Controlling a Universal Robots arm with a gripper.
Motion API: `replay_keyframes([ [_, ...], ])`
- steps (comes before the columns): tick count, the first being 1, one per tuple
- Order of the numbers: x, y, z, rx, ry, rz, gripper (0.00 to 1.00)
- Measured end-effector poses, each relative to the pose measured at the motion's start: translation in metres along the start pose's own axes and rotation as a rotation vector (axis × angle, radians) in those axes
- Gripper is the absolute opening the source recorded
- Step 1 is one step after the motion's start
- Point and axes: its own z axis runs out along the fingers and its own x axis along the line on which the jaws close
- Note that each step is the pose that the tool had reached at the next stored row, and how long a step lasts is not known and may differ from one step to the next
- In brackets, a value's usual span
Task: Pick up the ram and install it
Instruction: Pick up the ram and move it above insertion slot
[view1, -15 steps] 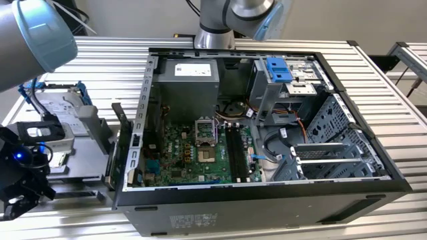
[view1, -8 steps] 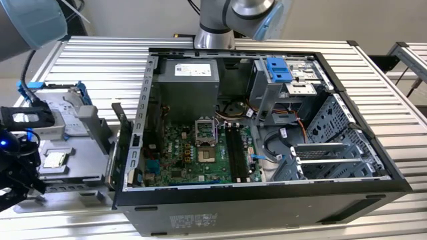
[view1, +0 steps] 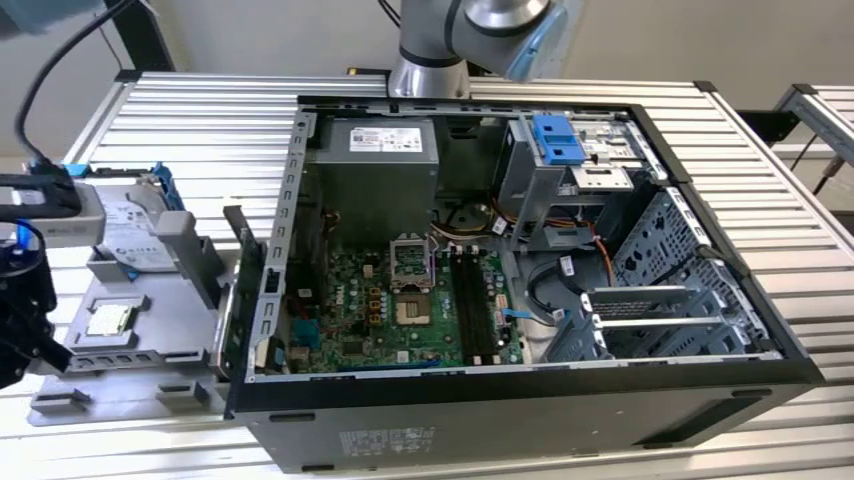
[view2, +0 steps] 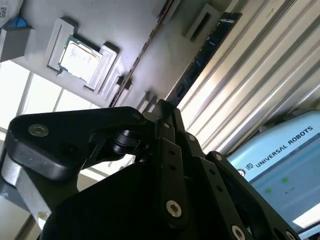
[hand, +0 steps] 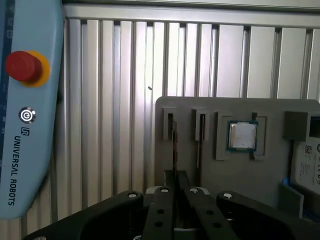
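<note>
Work surface: ribbed aluminium table (view1: 200, 120), long parallel slats with a bright sheen. At the exterior view's left, the black gripper (view1: 47, 350), matte jointed links with silver screws, hangs over a flat grey moulded tray (view1: 147, 330). The tray carries a boxy grey hard drive (view1: 134, 235) with a white label and a small square silver processor (view1: 110, 318) seated in a recess. Centre to the exterior view's right: an open black computer case (view1: 534, 385) lying on its side, holding a green motherboard (view1: 400, 310) with long dark slots, a grey sheet-metal power supply (view1: 380, 160) and a blue plastic drive bracket (view1: 558, 138). The wrist views add the ram (view2: 207, 52), a thin, long blue-green board. In the second wrist view it runs as a narrow strip outward from the fingertips across the tray. In the first wrist view it shows edge-on as a dark line over one of two narrow tray slots. The fingers are drawn together, pinching the ram's near end. Both wrist views also show a pale blue pendant (hand: 30, 125), smooth and rounded; its red button shows in the first wrist view.
</note>
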Motion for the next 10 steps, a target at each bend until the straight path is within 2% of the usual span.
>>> replay_keyframes([
  [10,-0.0011,0.0002,-0.0455,0.0,0.0,0.0,0.0],
])
